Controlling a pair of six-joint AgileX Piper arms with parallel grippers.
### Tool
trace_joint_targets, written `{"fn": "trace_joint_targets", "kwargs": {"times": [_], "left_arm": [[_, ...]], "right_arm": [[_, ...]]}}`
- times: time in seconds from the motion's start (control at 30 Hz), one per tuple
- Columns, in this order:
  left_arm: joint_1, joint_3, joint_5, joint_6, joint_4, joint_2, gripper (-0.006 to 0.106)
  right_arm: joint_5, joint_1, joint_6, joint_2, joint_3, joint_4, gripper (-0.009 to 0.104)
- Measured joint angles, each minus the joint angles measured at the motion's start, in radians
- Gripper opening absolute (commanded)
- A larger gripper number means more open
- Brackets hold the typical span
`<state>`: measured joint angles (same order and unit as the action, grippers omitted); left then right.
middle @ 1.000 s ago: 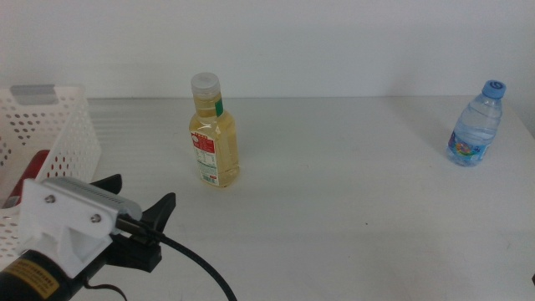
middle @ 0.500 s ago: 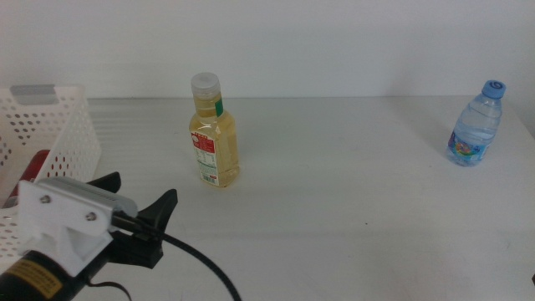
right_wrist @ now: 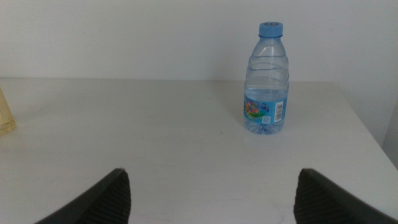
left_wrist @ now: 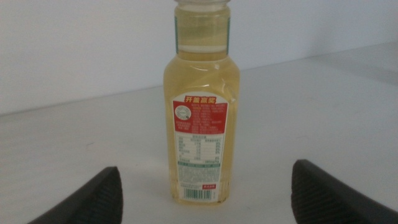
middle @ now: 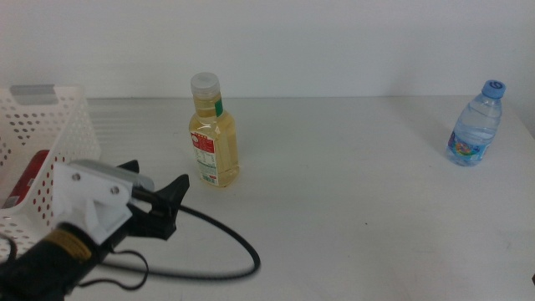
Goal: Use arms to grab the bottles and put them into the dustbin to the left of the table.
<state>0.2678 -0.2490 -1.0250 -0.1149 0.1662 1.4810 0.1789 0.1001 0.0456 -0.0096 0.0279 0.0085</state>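
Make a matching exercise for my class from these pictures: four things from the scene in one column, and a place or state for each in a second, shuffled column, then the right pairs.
Things
1. yellow-liquid bottle
2. blue-capped water bottle
3. red can
4. left gripper

Places or states
A. upright near the table's far right edge
B. lying inside the white dustbin
C. open, just short of a bottle
D. upright, between two spread jaws in the left wrist view

Pairs: 1-D, 2-A, 3-B, 4-C
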Motion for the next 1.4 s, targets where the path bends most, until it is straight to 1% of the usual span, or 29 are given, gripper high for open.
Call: {"fn": "trace_joint_targets", "kwargs": {"times": [0.07,0.17,0.23,0.33,0.6,0.87,1.2,1.4], "left_arm": [[-0.059,-0.035,-0.006,-0.057,0.104,0.038,0.088],[-0.118,-0.088,-0.012,-0.12,0.229,0.102,0.088],[-0.134,-0.123,-0.015,-0.142,0.28,0.147,0.088],[-0.14,-0.18,-0.016,-0.153,0.319,0.218,0.088],[-0.142,-0.325,-0.06,-0.173,0.327,0.377,0.088],[-0.142,-0.413,-0.06,-0.209,0.34,0.481,0.088],[-0.142,-0.481,-0.078,-0.233,0.404,0.527,0.088],[-0.122,-0.491,-0.089,-0.235,0.4,0.539,0.088]], "right_arm": [[0.0,0.0,0.0,0.0,0.0,0.0,0.072],[0.0,0.0,0.0,0.0,0.0,0.0,0.072],[0.0,0.0,0.0,0.0,0.0,0.0,0.072],[0.0,0.0,0.0,0.0,0.0,0.0,0.072],[0.0,0.0,0.0,0.0,0.0,0.0,0.072],[0.0,0.0,0.0,0.0,0.0,0.0,0.072],[0.0,0.0,0.0,0.0,0.0,0.0,0.072],[0.0,0.0,0.0,0.0,0.0,0.0,0.072]]}}
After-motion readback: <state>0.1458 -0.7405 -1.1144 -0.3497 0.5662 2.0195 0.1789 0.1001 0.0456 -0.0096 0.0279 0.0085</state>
